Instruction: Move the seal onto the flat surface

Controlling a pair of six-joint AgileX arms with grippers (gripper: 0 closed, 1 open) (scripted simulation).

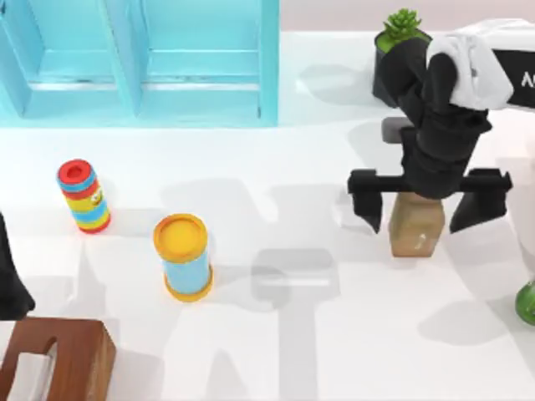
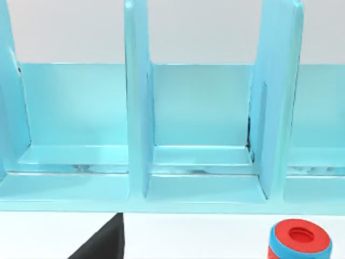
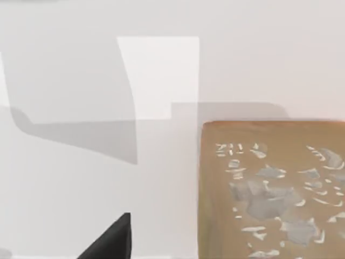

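The seal (image 1: 415,227), a tan stone-like block, stands upright on the flat surface (image 1: 292,351), the white tabletop, at centre right. My right gripper (image 1: 425,203) hangs directly over it, open, with one black finger on each side of the block and clear of it. In the right wrist view the seal's (image 3: 272,189) face with pale marks lies close below, and one fingertip (image 3: 110,240) shows beside it. My left arm (image 1: 10,288) is parked at the table's left edge, and its wrist view shows one dark fingertip (image 2: 102,245).
A light-blue shelf unit (image 1: 142,58) spans the back left. A striped red-topped cylinder (image 1: 83,196) and a yellow-topped blue cylinder (image 1: 183,256) stand left of centre. A brown wooden piece (image 1: 54,359) sits at front left, a potted plant (image 1: 399,38) at back right, and a green object (image 1: 527,302) at the right edge.
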